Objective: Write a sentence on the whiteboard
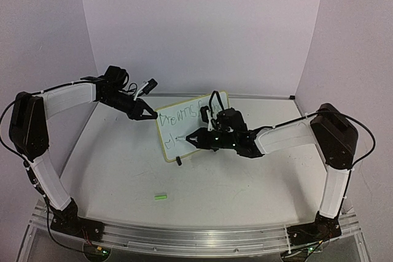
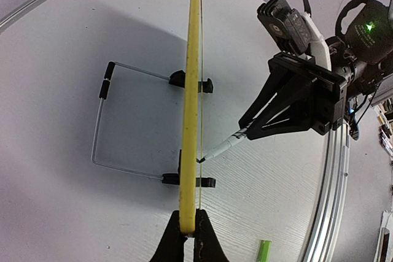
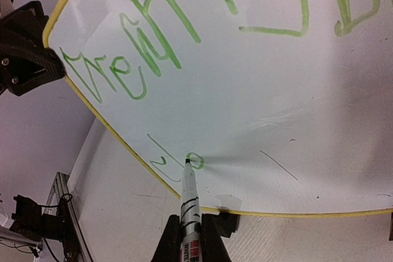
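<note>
A pale table (image 1: 123, 170) is seen from above, with a plain wall behind it. Two black and white robot arms rise from its near edge, the left arm (image 1: 61, 99) and the right arm (image 1: 288, 136), and both reach inward towards the middle.

Between them a small whiteboard (image 1: 184, 130) with a yellow frame stands at the middle of the table, towards the back. It stands upright on small black feet (image 2: 206, 85), with a thin wire stand (image 2: 98, 127) behind it.

The left gripper (image 2: 188, 228) is clamped on the board's yellow edge at its left side. The right gripper (image 3: 190, 225) is closed around a marker (image 3: 189, 194), and the marker's tip touches the lower left part of the board's face.

Green writing (image 3: 153, 47) runs in large scrawled letters across the top of the board. A few small strokes of a second line sit at the marker tip; the words are hard to read.

A small green piece (image 1: 160, 196) lies alone on the table, nearer than the board and well apart from it.
</note>
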Motion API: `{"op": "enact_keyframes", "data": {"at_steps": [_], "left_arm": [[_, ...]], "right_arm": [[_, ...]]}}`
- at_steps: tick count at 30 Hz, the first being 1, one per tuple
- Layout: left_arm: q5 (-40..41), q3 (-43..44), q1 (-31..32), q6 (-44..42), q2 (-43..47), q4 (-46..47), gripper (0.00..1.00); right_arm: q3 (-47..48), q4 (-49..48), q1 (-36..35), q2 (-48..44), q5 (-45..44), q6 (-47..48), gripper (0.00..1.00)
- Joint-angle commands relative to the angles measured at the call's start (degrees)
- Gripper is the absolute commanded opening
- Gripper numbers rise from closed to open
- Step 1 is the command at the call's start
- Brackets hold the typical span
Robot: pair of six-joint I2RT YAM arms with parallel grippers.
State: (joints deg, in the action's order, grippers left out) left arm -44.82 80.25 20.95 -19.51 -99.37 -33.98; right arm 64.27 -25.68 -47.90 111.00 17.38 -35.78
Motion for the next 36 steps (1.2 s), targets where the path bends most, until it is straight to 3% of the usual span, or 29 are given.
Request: {"op": "enact_keyframes", "data": {"at_steps": [1,22,36], "left_arm": [[2.6,-0.2,0.8,-1.9,0.5,-2.6,0.0],[2.6,-0.3,0.8,-1.9,0.8,-2.6,0.0],[2.6,-0.3,0.8,-2.0,0.9,-2.6,0.0]], "right_arm": [[-0.5,-0.8,0.5,1.7,-1.7,-0.3,0.0],[-3.5,-0.6,0.5,-2.8,-6.5,-0.6,0.0],[-5.9,-3.7,1.2,-5.7,-5.0,-0.1,0.0]]}}
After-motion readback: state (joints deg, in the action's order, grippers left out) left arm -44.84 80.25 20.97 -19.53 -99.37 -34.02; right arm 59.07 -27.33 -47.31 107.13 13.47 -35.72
